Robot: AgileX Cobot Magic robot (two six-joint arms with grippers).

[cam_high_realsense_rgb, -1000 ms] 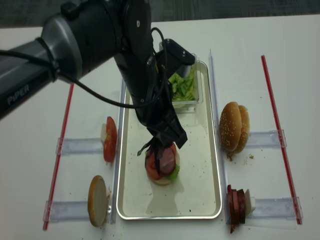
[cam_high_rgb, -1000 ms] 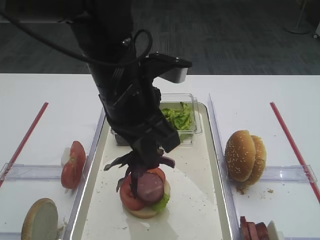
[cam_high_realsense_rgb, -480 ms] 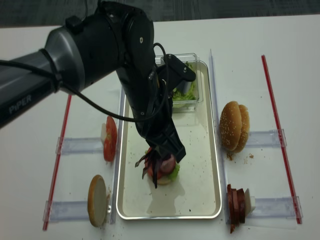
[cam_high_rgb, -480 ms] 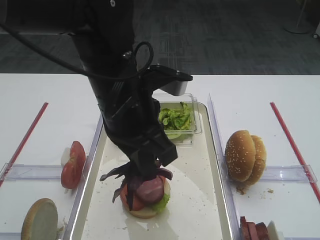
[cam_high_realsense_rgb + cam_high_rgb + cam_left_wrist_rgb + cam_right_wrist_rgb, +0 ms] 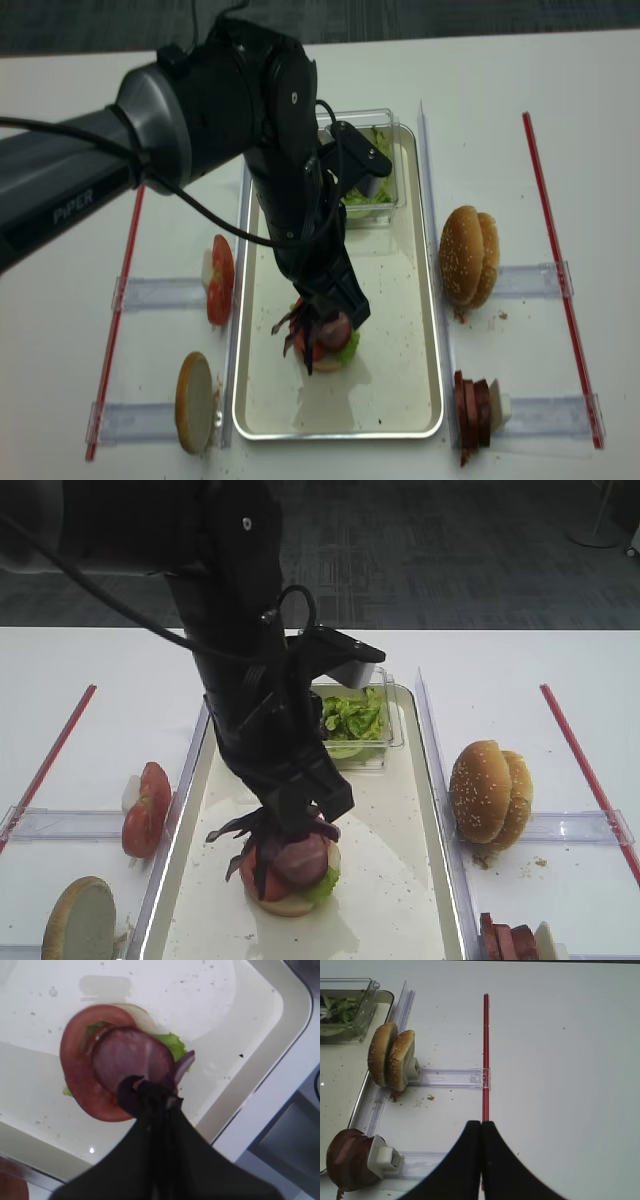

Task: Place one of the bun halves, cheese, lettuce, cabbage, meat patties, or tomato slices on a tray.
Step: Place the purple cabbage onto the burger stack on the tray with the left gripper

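Note:
My left gripper (image 5: 296, 824) is shut on a bunch of dark purple cabbage (image 5: 136, 1098) and hangs right over a stack in the metal tray (image 5: 440, 840). The stack is a bun half (image 5: 290, 904) at the bottom, then lettuce (image 5: 172, 1043), a tomato slice (image 5: 75, 1072) and a meat patty (image 5: 131, 1056) on top. The cabbage strips touch the patty's far edge. My right gripper (image 5: 481, 1123) is shut on nothing, over bare white table beside a red strip (image 5: 485, 1040).
A clear box of lettuce (image 5: 355, 720) sits at the tray's far end. Two bun halves (image 5: 490, 792) stand in a rack on the right, with meat patties (image 5: 347, 1165) in front of them. Tomato slices (image 5: 145, 808) and a bun half (image 5: 80, 918) stand on the left.
The left gripper has come down and slightly forward with the cabbage, which now rests against the patty. The right gripper has not moved.

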